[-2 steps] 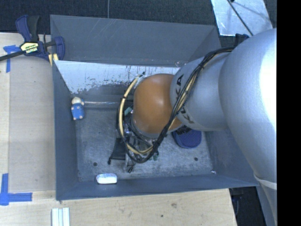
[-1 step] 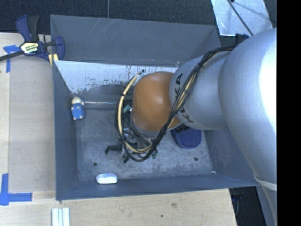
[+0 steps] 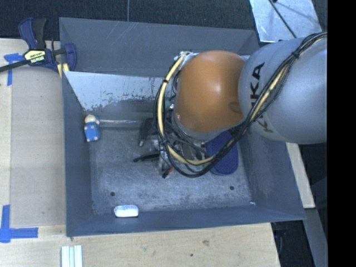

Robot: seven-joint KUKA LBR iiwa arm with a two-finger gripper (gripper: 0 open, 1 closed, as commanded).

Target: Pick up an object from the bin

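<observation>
Grey metal bin, arm reaching in, gripper low over the floor.
Gripper open or closed: cannot tell, since the wrist's orange cover and cables hide it. Nearest thing is a dark-blue piece, flat and rounded, just right of the gripper and partly under the arm. Well left of the gripper lies a small blue figure with a pale head. Below and left of the gripper, by the near wall, lies a small white oblong.
</observation>
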